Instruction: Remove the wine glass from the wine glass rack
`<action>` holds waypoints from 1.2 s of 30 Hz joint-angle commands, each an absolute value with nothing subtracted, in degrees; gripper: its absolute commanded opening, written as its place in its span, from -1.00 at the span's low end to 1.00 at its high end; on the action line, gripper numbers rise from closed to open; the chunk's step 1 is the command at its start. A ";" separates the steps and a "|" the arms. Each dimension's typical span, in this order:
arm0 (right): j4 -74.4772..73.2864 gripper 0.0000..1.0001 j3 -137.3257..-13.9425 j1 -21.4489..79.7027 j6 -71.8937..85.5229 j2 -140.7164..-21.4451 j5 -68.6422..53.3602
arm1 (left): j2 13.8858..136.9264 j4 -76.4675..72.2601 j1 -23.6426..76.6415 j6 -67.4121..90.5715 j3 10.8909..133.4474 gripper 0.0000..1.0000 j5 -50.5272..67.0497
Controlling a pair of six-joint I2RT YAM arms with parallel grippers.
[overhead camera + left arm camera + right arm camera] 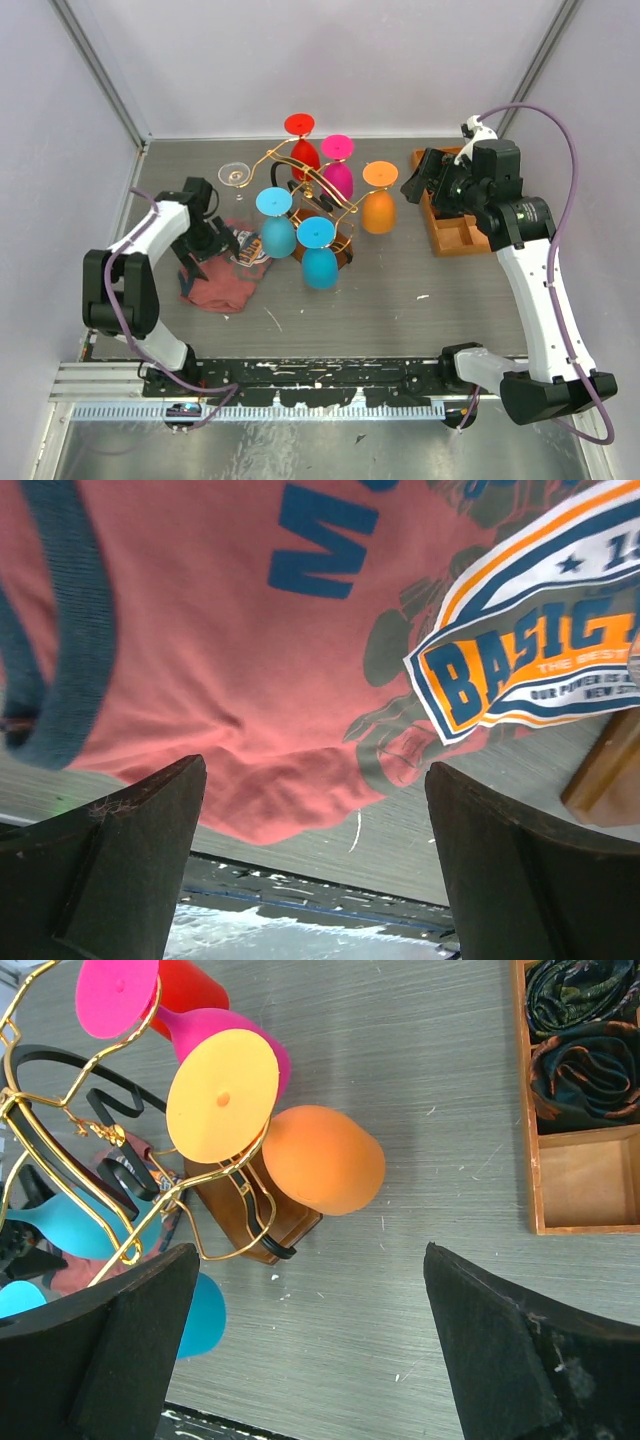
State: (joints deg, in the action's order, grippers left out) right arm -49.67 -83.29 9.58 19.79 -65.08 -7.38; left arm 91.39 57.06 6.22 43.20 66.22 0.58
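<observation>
Orange glass (325, 1160) hangs foot-up on the gold wire rack (245, 1228), just ahead-left of the right gripper (310, 1255), its fingers wide apart and empty. Pink glass (235, 1040) and red glass (190, 985) hang beyond. The left gripper (312, 772), equally spread, hovers over a red shirt (200, 660); the label (520, 650) ahead reads "BASIC".

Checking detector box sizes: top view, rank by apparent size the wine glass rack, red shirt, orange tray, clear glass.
1. wine glass rack, largest.
2-3. red shirt and orange tray: look alike, both partly hidden, so unranked.
4. clear glass, smallest.
</observation>
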 commanded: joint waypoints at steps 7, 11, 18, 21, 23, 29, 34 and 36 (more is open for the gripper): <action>-46.85 1.00 -83.66 9.62 18.56 -63.38 -5.96 | 101.98 50.57 10.94 48.90 61.50 0.96 1.98; -47.01 1.00 -83.67 9.67 18.20 -62.83 -5.28 | 105.75 48.31 8.63 49.93 59.66 0.96 1.26; -47.17 1.00 -84.14 9.65 17.42 -62.46 -4.92 | 105.49 50.11 -3.45 48.98 63.29 0.96 -1.82; -47.10 1.00 -84.58 9.65 17.23 -62.46 -4.67 | 106.41 52.98 -10.90 47.45 67.11 0.96 -0.15; -47.02 1.00 -84.89 9.64 17.24 -62.57 -4.78 | 105.62 54.73 -14.64 46.33 69.68 0.96 -2.98; -47.02 1.00 -85.25 9.66 16.96 -62.49 -5.23 | 96.67 58.63 -13.48 44.58 74.71 0.96 -6.34; -46.99 1.00 -85.09 9.61 17.18 -62.35 -5.96 | 92.92 57.96 -6.41 44.98 71.51 0.96 -3.28; -47.01 1.00 -85.08 9.66 17.23 -62.09 -6.06 | 95.11 57.35 -6.35 45.34 69.09 0.96 1.21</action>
State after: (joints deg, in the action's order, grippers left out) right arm -49.63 -83.29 9.58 18.00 -63.72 -5.61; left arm 93.01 56.80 -7.01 45.25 72.97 -3.75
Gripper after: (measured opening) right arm 0.999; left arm 0.980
